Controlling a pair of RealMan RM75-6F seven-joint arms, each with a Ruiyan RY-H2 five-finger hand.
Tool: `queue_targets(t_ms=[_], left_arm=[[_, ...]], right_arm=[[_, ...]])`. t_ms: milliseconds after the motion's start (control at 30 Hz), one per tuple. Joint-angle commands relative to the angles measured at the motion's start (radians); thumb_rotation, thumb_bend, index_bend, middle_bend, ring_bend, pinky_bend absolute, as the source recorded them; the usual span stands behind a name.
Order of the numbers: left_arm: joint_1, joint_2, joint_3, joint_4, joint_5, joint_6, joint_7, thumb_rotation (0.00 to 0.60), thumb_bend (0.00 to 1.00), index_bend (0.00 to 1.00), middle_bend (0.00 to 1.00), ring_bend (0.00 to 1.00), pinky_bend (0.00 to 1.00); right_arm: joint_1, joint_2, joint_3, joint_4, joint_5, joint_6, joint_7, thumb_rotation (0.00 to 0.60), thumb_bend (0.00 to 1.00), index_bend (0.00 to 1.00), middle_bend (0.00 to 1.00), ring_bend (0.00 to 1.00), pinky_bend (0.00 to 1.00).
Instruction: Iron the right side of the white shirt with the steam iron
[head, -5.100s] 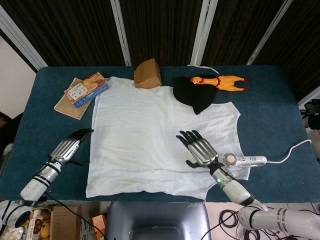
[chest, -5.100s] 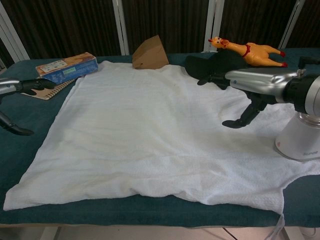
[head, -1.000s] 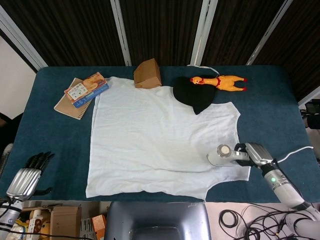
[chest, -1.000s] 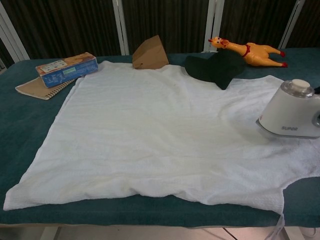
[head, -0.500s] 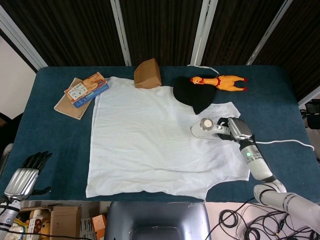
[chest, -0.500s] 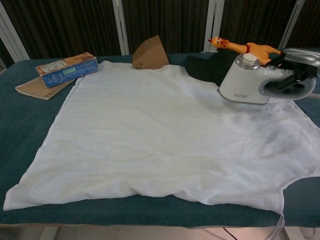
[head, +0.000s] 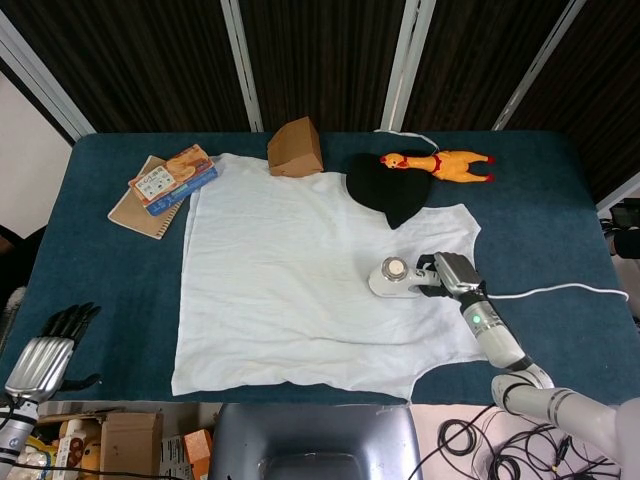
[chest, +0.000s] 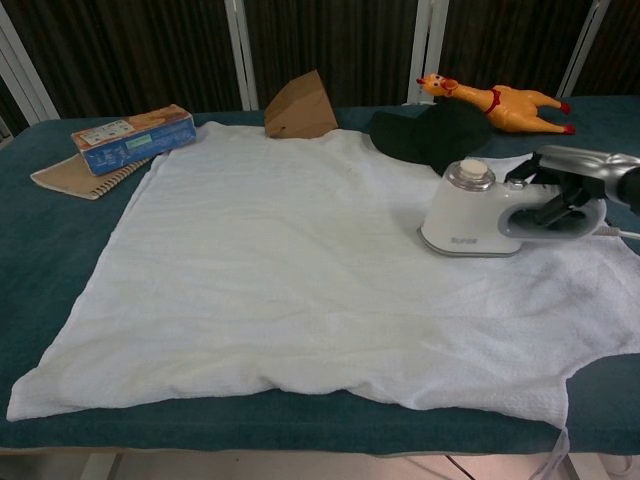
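Observation:
The white shirt (head: 300, 270) (chest: 290, 260) lies spread flat on the blue table. A white steam iron (head: 395, 278) (chest: 470, 215) rests sole-down on the shirt's right side, just below the black cloth. My right hand (head: 452, 272) (chest: 565, 180) grips the iron's handle from the right. Far off at the table's lower left corner, my left hand (head: 45, 350) hovers over the table, fingers apart and holding nothing; the chest view does not show it.
A black cloth (head: 388, 190) (chest: 435, 130) overlaps the shirt's top right. Behind it lies a yellow rubber chicken (head: 440, 163) (chest: 495, 100). A brown cardboard box (head: 295, 148) (chest: 300, 105) stands at the shirt's far edge. A snack box on a notebook (head: 170, 178) (chest: 130, 135) sits far left. The iron's cord (head: 560, 290) trails right.
Over the last second my right hand slid the iron up the shirt's right side toward the black cloth, then back down and leftward. The left hand stayed over the table's corner.

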Motion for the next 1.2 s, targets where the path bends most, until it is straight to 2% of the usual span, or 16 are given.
queue_targets(t_ms=[33,367,600,867,1067,1200], left_arm=[[0.001,0.0,0.0,-0.003,-0.001,0.0,0.004,0.6,0.06,0.07,0.06,0.0,0.1],[0.0,-0.004,-0.001,-0.02,0.003,-0.001,0.032,0.6,0.06,0.07,0.06,0.0,0.1],[0.0,-0.005,0.0,-0.021,0.002,-0.003,0.033,0.6,0.06,0.07,0.06,0.0,0.1],[0.002,-0.005,-0.001,-0.014,-0.001,-0.004,0.024,0.6,0.06,0.07,0.06,0.0,0.1],[0.0,-0.007,-0.001,-0.01,-0.003,-0.01,0.021,0.6,0.06,0.07,0.06,0.0,0.1],[-0.001,-0.008,0.0,-0.011,-0.002,-0.014,0.024,0.6,0.06,0.07,0.06,0.0,0.1]], right_arm=[[-0.037,0.058,-0.049,-0.084,-0.057,0.012,0.029,0.6,0.81,1.0,1.0,1.0,1.0],[-0.094,0.179,-0.161,-0.273,-0.204,0.062,0.059,0.6,0.8,1.0,1.0,1.0,1.0],[-0.109,0.196,-0.195,-0.307,-0.258,0.099,0.051,0.6,0.81,1.0,1.0,1.0,1.0],[-0.105,0.162,-0.153,-0.24,-0.227,0.129,0.047,0.6,0.8,1.0,1.0,1.0,1.0],[-0.07,0.128,-0.105,-0.168,-0.146,0.069,0.025,0.6,0.81,1.0,1.0,1.0,1.0],[-0.038,0.083,-0.063,-0.076,-0.075,0.035,-0.035,0.6,0.81,1.0,1.0,1.0,1.0]])
